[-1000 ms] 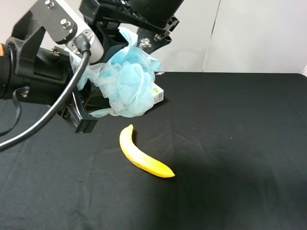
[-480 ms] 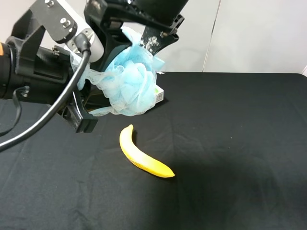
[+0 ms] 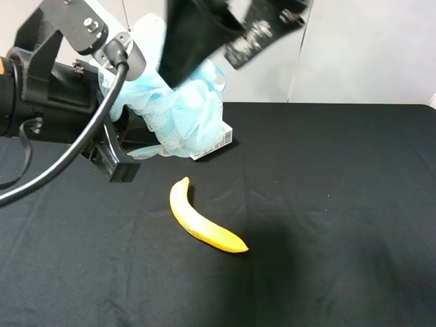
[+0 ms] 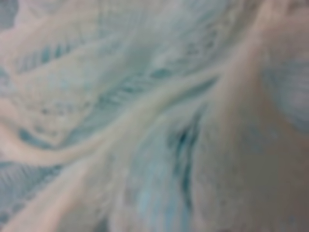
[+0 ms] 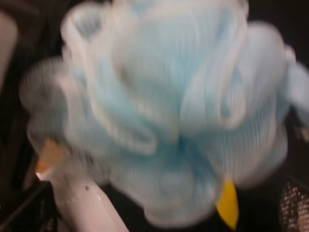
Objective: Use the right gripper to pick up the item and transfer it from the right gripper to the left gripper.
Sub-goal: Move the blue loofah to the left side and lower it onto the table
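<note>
The item, a light-blue and white mesh bath pouf (image 3: 184, 116), hangs in the air above the back left of the table. My left gripper (image 3: 133, 112), with its grey metal mount, is closed around the pouf's left side and holds it up. The pouf fills the left wrist view (image 4: 154, 116). My right gripper (image 3: 225, 34) is blurred just above the pouf, its black fingers spread apart and off the netting. The right wrist view shows the whole pouf (image 5: 169, 111) below it, blurred.
A yellow banana (image 3: 201, 221) lies on the black table (image 3: 340, 204) in front of the pouf; its tip shows in the right wrist view (image 5: 228, 203). A small white-and-blue carton (image 3: 216, 142) lies behind the banana, partly hidden by the pouf.
My right gripper has opened, let go of the pouf and risen fast. The pouf stays in the left gripper and has shifted slightly up and left.
</note>
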Motion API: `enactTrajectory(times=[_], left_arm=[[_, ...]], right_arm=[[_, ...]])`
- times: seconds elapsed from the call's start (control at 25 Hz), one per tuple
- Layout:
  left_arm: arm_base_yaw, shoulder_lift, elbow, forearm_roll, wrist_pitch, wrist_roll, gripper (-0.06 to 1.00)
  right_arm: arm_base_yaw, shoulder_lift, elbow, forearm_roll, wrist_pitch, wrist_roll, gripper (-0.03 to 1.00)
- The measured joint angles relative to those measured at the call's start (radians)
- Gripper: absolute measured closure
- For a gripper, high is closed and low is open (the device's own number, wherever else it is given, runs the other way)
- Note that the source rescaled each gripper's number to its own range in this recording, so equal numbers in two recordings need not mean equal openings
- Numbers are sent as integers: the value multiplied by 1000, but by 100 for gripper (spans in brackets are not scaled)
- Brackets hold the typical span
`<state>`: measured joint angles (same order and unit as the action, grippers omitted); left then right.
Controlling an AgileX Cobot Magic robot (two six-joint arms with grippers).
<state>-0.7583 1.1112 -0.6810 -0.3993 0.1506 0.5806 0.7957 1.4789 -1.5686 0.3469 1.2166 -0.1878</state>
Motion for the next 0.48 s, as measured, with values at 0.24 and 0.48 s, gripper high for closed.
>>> enactTrajectory(times=[0.24,0.48], left_arm=[[0,0,0,0,0,0,89],[0,0,0,0,0,0,90]], right_arm=[[3,-123,136,-137,2,43,-3],[3,-252,255,-285,2,110,-3]])
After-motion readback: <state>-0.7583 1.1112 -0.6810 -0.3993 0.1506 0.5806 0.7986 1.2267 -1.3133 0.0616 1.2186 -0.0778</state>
